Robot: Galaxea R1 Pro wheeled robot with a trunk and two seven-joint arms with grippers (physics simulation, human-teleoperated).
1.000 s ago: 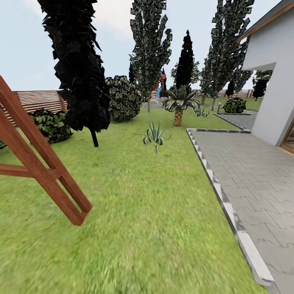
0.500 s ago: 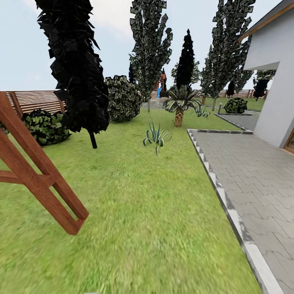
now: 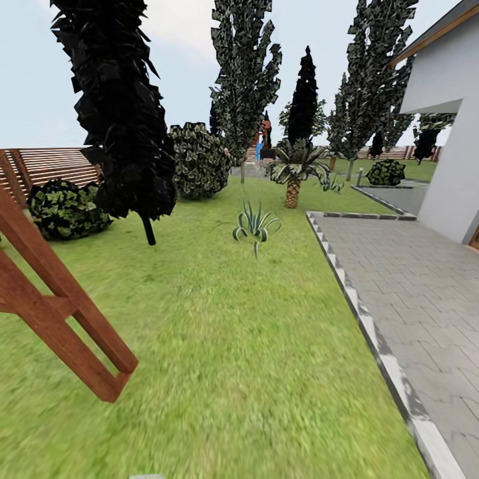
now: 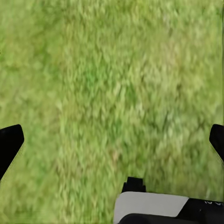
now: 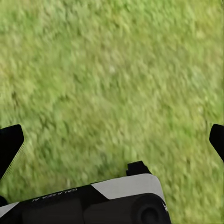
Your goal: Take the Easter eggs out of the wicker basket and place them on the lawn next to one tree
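The Easter eggs and the wicker basket are out of view. Bright green lawn (image 3: 233,332) stretches ahead of me. A tree (image 3: 245,80) with a slender pale trunk and a mottled dark green crown stands far ahead at the middle, and a similar one (image 3: 376,73) rises further right. In the left wrist view my left gripper (image 4: 112,144) is open over bare grass (image 4: 116,84), its black fingertips (image 4: 9,144) far apart. The right gripper (image 5: 112,144) is open too, with nothing but grass (image 5: 116,70) between its fingers.
A slanted red-brown wooden frame (image 3: 60,313) stands close at the left. A black-leaved tree (image 3: 120,113), round bushes (image 3: 199,159), a spiky plant (image 3: 255,226) and a small palm (image 3: 293,179) lie ahead. A grey paved patio (image 3: 412,279) with a stone curb (image 3: 372,332) and a house wall (image 3: 452,133) are at the right.
The whole head view has shifted: the wooden frame sits lower and further left, the trees and the patio curb slightly nearer. The camera has moved forward over the lawn.
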